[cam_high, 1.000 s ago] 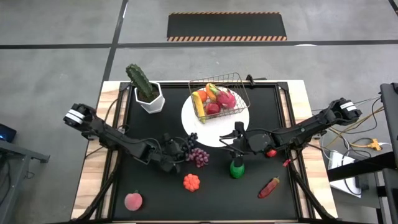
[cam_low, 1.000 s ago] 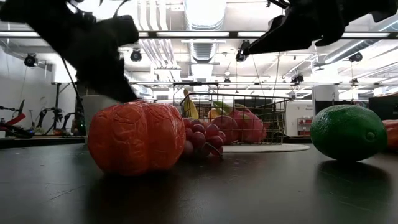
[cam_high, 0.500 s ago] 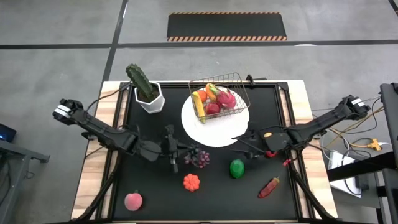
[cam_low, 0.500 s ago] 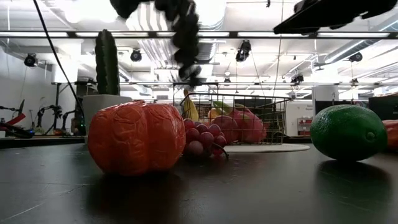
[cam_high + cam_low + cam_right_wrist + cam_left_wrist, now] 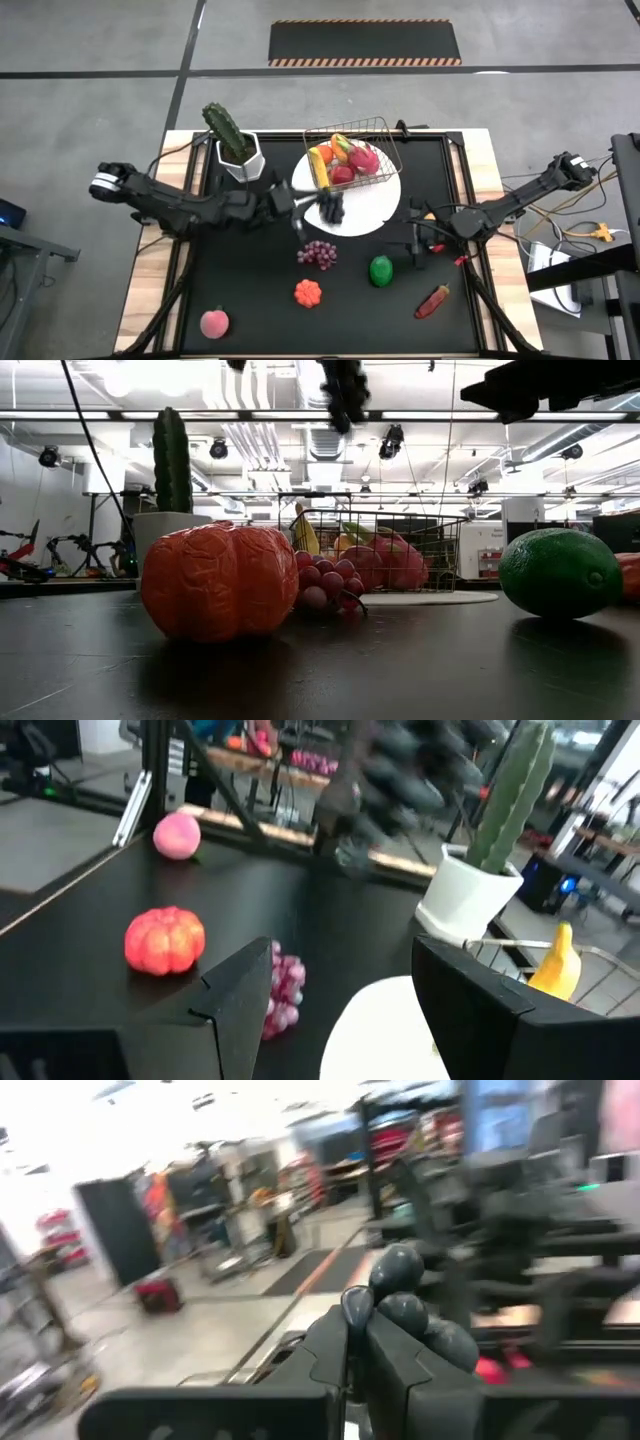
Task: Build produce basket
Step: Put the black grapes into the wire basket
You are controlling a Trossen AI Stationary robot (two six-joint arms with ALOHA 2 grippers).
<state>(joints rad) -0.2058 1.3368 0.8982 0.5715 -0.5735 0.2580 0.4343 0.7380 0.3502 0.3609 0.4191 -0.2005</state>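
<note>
The wire basket (image 5: 352, 155) stands on a white plate (image 5: 375, 210) and holds a banana, an orange and red and pink pieces. My left gripper (image 5: 312, 204) is shut on a dark grape bunch (image 5: 332, 208) above the plate's near left edge. The bunch also shows in the left wrist view (image 5: 400, 1305) and at the top of the low view (image 5: 345, 390). A pink-purple grape bunch (image 5: 318, 253), a green lime (image 5: 381, 270), an orange pumpkin (image 5: 308, 292), a pink peach (image 5: 214, 323) and a red chili (image 5: 432, 300) lie on the black mat. My right gripper (image 5: 415, 246) is open and empty, right of the lime. My left gripper pinches the dark grape bunch at the end nearest it (image 5: 358, 1308), between its two fingers (image 5: 330, 1350). The fingers come from the table's left, about level. The bunch sticks out beyond the fingertips and is lifted clear of the mat.
A green cactus in a white pot (image 5: 235, 145) stands at the far left of the mat, close to the left arm. A small red piece (image 5: 437, 245) lies by the right arm. The mat's near left corner holds only the peach.
My left gripper has lifted the dark grape bunch off the mat beside the pink-purple bunch. It has carried the bunch up, toward the far edge and right, toward the basket. My right gripper has drawn back from above the lime toward the table's right edge.
</note>
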